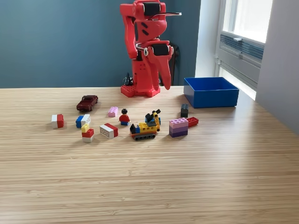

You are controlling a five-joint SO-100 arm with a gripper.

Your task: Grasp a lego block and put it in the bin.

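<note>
Nothing grasped yet. Gripper (166,79) folded at upper centre, fingers pressed together, empty. Bin (211,97) at right. Next: reach down toward black block (184,110).

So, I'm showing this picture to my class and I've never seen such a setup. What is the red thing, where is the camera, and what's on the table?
The red thing is a small robot arm, folded up at the back of a wooden table. One camera off the arm looks at it from the front. Its hand hangs down, holding nothing; whether it is open is unclear. In front lie lego blocks, such as a pink block, a toy figure, and a dark red toy car. The blue bin sits on the view's right.
</note>
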